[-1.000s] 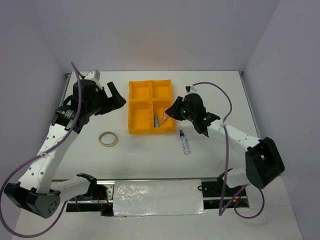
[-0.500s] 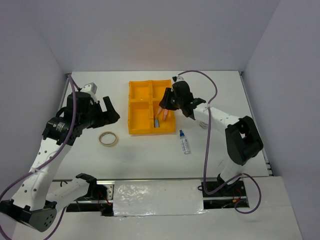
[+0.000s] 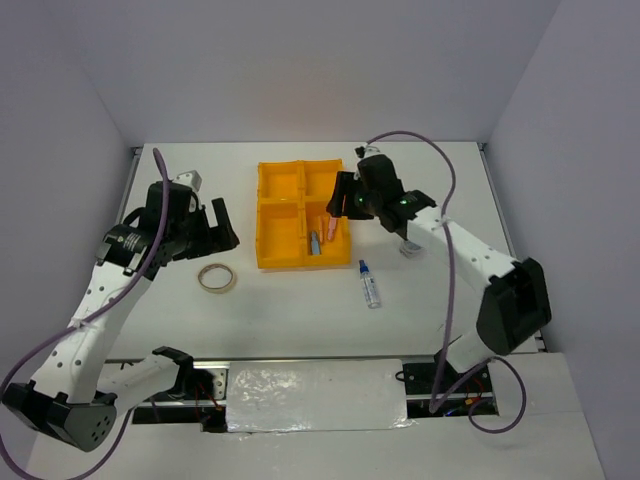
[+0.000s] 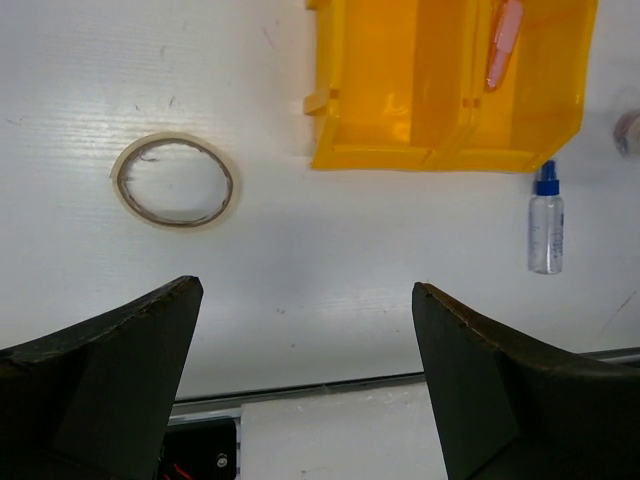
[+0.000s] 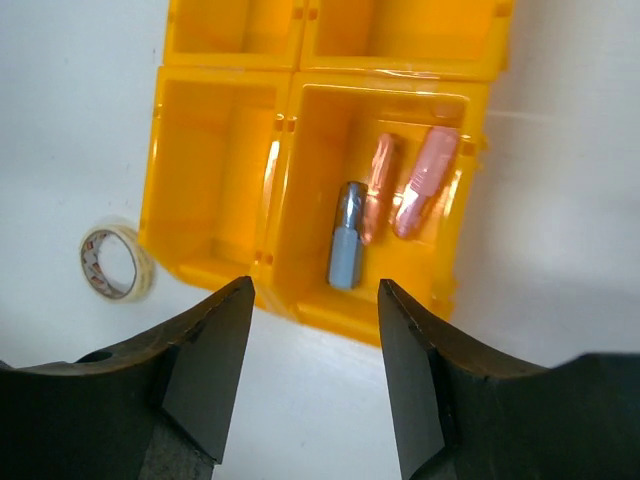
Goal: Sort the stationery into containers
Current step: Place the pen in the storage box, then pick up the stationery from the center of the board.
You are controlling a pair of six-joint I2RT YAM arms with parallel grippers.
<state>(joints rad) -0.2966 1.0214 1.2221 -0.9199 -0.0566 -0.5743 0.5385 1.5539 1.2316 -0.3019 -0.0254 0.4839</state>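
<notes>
The orange-yellow tray (image 3: 280, 215) has four compartments. Its near right compartment holds two pink sticks (image 5: 381, 187) (image 5: 425, 180) and a light-blue stick (image 5: 346, 250). My right gripper (image 5: 315, 283) hovers open above that compartment with nothing between its fingers, and it shows over the tray's right side (image 3: 338, 200) from above. The beige tape ring (image 4: 173, 180) lies on the table left of the tray. My left gripper (image 4: 305, 287) hangs wide open and empty above the table near the ring. The clear bottle with a blue cap (image 3: 371, 285) lies right of the tray's near corner.
A small clear-grey roll (image 4: 630, 133) lies at the right edge of the left wrist view, beyond the bottle (image 4: 545, 220). The other three tray compartments look empty. The table's near edge (image 4: 300, 385) runs across the lower part of the left wrist view.
The right gripper has opened, and the pink stick it carried now lies in the near right compartment. The right gripper drew back a little. The left arm shifted slightly.
</notes>
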